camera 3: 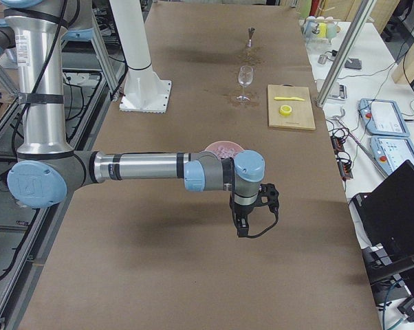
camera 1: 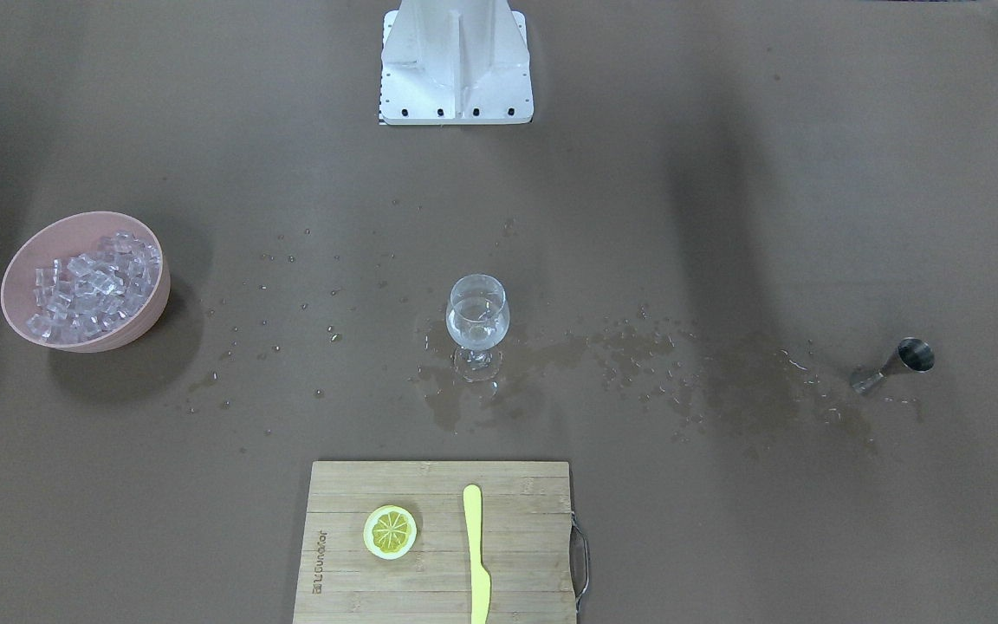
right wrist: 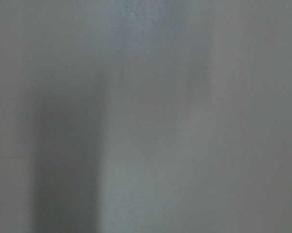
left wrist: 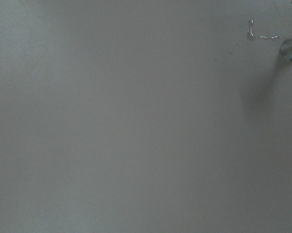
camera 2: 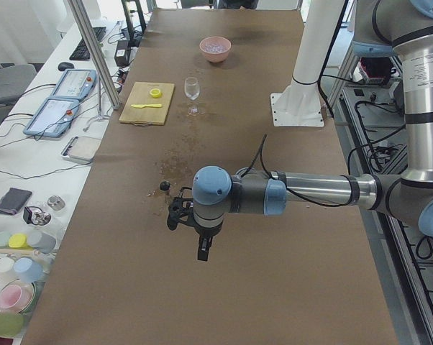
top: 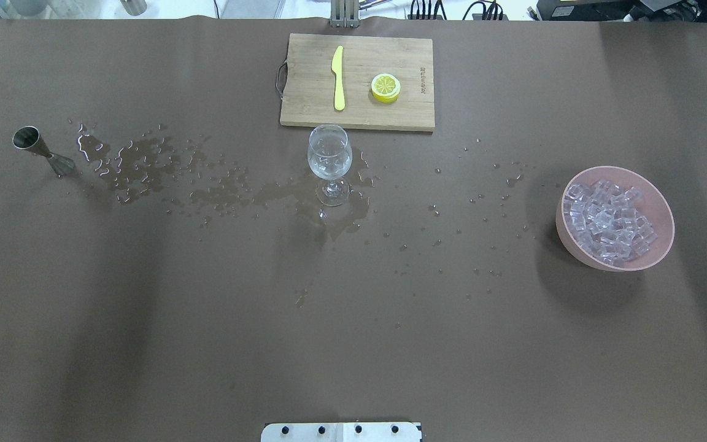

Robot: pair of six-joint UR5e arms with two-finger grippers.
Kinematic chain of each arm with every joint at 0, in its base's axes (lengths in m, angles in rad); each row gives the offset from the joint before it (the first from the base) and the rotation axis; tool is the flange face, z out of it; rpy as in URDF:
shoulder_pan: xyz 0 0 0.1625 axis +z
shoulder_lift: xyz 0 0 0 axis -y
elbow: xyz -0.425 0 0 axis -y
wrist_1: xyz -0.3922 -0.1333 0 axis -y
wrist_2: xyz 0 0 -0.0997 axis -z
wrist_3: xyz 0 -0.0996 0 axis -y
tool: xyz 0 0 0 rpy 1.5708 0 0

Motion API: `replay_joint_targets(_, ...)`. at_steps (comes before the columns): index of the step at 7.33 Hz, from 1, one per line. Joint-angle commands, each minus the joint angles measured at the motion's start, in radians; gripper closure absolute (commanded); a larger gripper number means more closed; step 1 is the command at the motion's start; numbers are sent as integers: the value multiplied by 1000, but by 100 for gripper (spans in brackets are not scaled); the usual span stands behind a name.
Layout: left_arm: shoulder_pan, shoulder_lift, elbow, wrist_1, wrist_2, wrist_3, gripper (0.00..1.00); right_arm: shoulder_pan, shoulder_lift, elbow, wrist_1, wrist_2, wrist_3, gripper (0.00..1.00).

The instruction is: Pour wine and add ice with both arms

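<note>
A clear stemmed glass [camera 1: 477, 321] [top: 329, 161] stands mid-table and holds a little wine [camera 1: 477, 329], a colourless liquid. The ice [camera 1: 90, 286] [top: 608, 218] is heaped in a pink bowl [camera 1: 158, 303] at the table's right end. A steel jigger [camera 1: 896, 364] [top: 39, 148] stands at the left end. My left gripper [camera 2: 203, 251] hangs over bare table near the jigger, and my right gripper [camera 3: 241, 228] hangs near the bowl. Both show only in the side views, so I cannot tell whether they are open or shut. Nothing shows between their fingers.
Spilled liquid [top: 145, 162] runs in puddles and drops from the jigger past the glass's foot. A wooden cutting board [top: 310, 113] on the far side carries a lemon slice [top: 385, 87] and a yellow knife [top: 338, 77]. The white base block [camera 1: 456, 65] stands on the robot's side.
</note>
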Motion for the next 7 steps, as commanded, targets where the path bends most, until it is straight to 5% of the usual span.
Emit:
replay_joint_targets(1, 0, 2, -9, 0, -1, 0, 2, -5, 1, 4, 1, -41, -5, 0)
replay_joint_targets(5, -2, 4, -22, 2, -8, -5, 2, -5, 11, 119, 10, -42, 4, 0)
replay_joint_targets(7, -6, 1, -51, -2, -11, -5, 2, -6, 11, 97, 47, -36, 4, 0)
